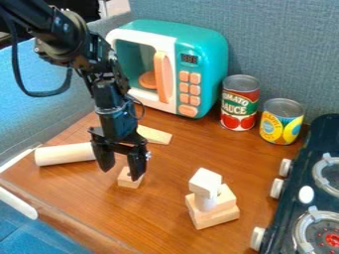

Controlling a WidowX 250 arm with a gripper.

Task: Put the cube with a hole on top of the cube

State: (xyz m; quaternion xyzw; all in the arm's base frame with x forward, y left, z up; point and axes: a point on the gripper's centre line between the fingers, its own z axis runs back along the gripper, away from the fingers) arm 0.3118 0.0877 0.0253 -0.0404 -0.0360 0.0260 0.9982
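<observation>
My gripper hangs at the left centre of the table, its two fingers apart. Directly below and between the fingertips is a small light wooden block, partly covered by the right finger; no hole can be made out in it. To the right stands a pile of wooden pieces: a pale cube sits tilted on top of a short white round piece, with wooden blocks beside and beneath it. Whether any of these has a hole I cannot tell.
A wooden cylinder lies left of the gripper, and a flat wooden piece lies behind it. A teal toy microwave, a tomato can and a yellow can stand at the back. A dark toy stove borders the right.
</observation>
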